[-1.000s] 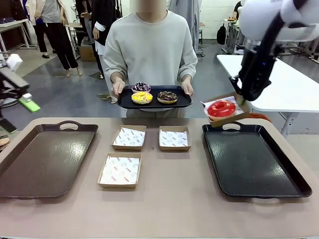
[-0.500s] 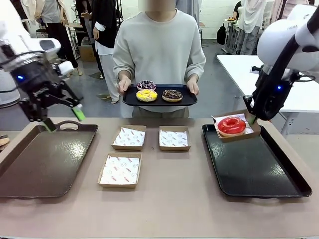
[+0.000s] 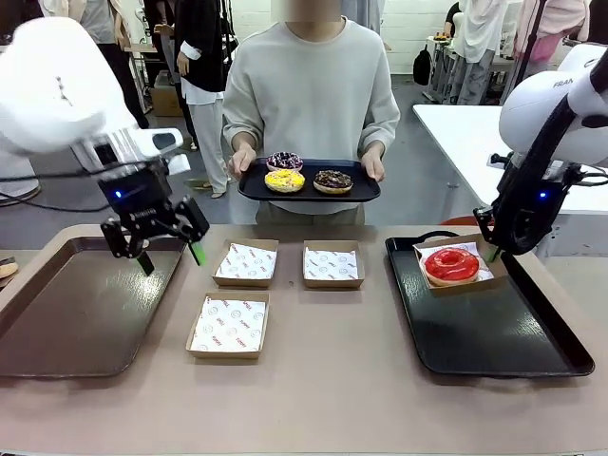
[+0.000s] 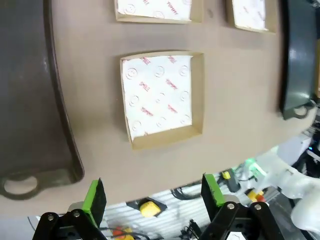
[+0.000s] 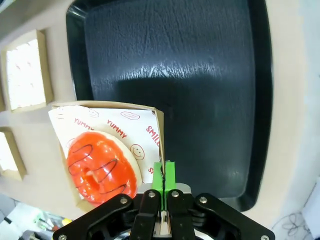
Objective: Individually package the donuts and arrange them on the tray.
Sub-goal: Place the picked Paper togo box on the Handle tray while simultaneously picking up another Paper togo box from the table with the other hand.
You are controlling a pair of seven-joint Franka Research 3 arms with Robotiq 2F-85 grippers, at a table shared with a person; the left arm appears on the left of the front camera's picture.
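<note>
The glossy red donut (image 3: pixel 450 264) lies in a paper-lined cardboard box (image 3: pixel 467 283) at the far left corner of the black right tray (image 3: pixel 494 332). My right gripper (image 3: pixel 492 252) is shut on the box's right wall. In the right wrist view its pads (image 5: pixel 163 177) pinch the box (image 5: pixel 145 125) beside the red donut (image 5: pixel 100 167), over the tray (image 5: pixel 200 75). Whether the box rests on the tray I cannot tell. A person holds a small black tray (image 3: pixel 361 193) with the striped (image 3: pixel 284 161), yellow (image 3: pixel 284 180) and chocolate (image 3: pixel 332 180) donuts. My left gripper (image 3: pixel 172 258) hangs open.
Three empty lined boxes (image 3: pixel 246 262) (image 3: pixel 332 264) (image 3: pixel 229 325) sit mid-table. The brown left tray (image 3: pixel 76 313) lies bare. The left wrist view has my left gripper (image 4: pixel 153 195) above one empty box (image 4: pixel 160 97), with the brown tray (image 4: pixel 30 100) alongside.
My right gripper brought the boxed red donut down to the right tray's far corner. The left arm swung in from the left toward the table's middle, jaws open.
</note>
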